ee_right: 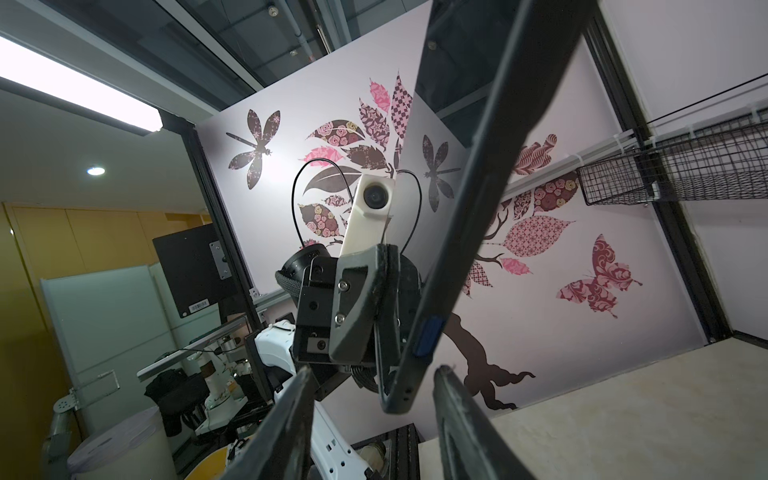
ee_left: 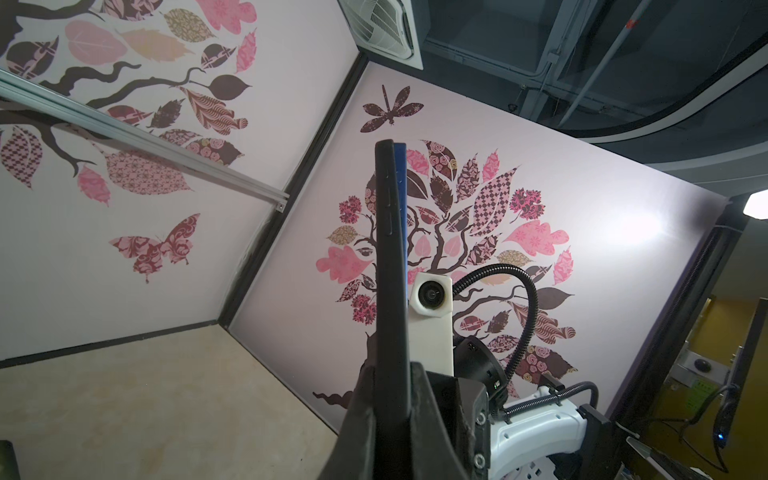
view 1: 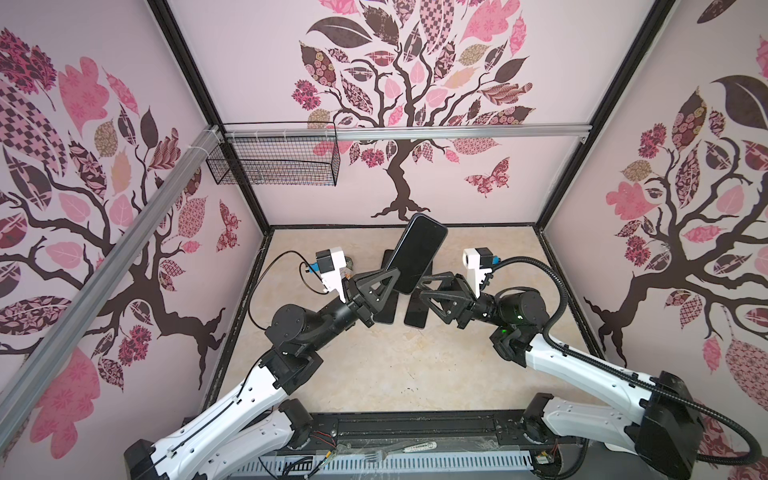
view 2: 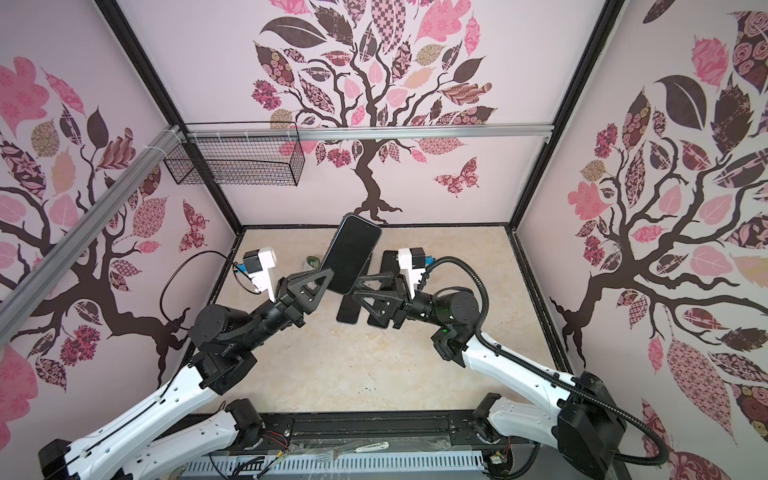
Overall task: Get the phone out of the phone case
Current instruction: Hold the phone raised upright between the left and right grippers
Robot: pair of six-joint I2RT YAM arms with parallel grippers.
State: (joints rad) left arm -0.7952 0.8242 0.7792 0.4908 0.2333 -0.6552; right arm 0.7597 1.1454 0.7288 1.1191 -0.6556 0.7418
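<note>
A dark phone (view 1: 417,252) (view 2: 352,253) in a black phone case (ee_left: 390,270) is held up off the table, tilted, in both top views. My left gripper (view 1: 395,277) (view 2: 327,276) (ee_left: 392,401) is shut on its lower part. In the left wrist view the case is edge-on, and a blue edge of the phone (ee_left: 400,174) shows at its far end. My right gripper (view 1: 430,281) (view 2: 362,283) (ee_right: 374,372) is open, its fingers on either side of the case's lower corner (ee_right: 395,399) without touching it.
Two dark flat slabs (view 1: 384,313) (view 1: 417,316) lie on the beige table (view 1: 374,374) under the grippers. A small greenish can (view 2: 311,262) stands near the left wrist. A wire basket (view 1: 274,162) hangs on the back rail.
</note>
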